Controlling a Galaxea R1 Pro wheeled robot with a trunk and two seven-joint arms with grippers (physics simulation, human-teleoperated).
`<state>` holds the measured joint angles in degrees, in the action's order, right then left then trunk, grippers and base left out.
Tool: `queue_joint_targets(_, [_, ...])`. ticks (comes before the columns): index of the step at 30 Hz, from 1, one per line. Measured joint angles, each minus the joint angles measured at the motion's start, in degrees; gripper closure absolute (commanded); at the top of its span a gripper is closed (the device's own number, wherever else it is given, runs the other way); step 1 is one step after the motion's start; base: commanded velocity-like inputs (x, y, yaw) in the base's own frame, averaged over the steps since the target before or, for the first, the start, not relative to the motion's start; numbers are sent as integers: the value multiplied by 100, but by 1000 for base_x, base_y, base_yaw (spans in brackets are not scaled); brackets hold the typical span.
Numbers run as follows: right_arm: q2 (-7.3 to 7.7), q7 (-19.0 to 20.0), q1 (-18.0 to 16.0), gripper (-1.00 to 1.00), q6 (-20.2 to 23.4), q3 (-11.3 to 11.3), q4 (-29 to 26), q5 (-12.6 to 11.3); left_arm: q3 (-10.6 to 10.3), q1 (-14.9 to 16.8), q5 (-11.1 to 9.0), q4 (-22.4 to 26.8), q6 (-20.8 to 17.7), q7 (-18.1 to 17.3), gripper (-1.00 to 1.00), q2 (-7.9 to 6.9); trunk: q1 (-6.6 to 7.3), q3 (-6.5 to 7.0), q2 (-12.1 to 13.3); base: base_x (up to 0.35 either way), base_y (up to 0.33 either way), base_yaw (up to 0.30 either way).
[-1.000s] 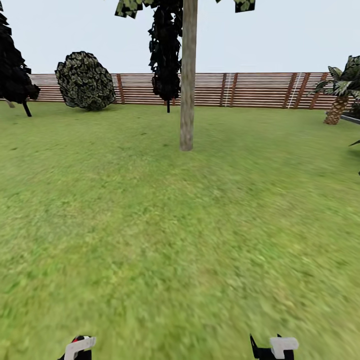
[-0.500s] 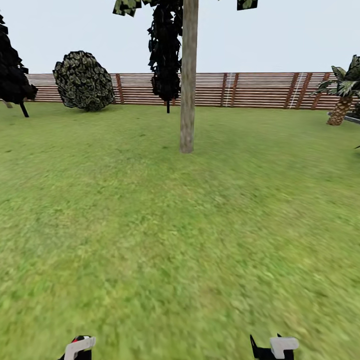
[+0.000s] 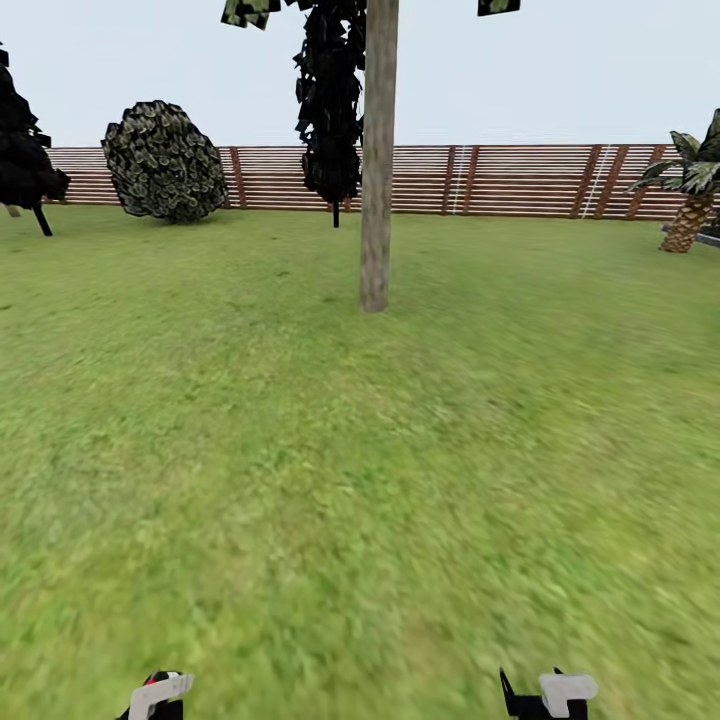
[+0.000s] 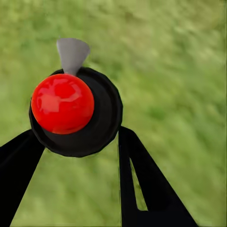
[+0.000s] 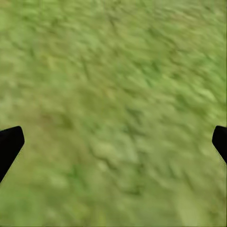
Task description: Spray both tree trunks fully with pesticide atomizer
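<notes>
Green lawn (image 3: 300,480) is sliding under us as we are rolling closer to the tree trunk (image 3: 377,200) (its base now lower in view); left gripper (image 4: 78,142) is clasping the pesticide atomizer (image 4: 63,103), right gripper (image 5: 113,142) is gaping wide.

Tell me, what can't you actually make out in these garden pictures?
- Tree: head view's top edge cuts off its crown; only one such trunk shows.
- Atomizer: left wrist view looks down on its red top between the jaws, hiding the body.
- Lawn: blurred in right wrist view.
- Palm: cut by head view's right edge.
</notes>
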<state>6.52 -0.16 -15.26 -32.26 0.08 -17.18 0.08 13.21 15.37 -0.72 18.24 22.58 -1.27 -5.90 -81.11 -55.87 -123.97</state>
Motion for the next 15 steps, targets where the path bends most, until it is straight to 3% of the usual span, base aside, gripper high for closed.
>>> queue_joint_targets(15, [0,0,0,-100,0,0,0,0,0,2,0,0,0,0,100,0,0,0,0,338,0,0])
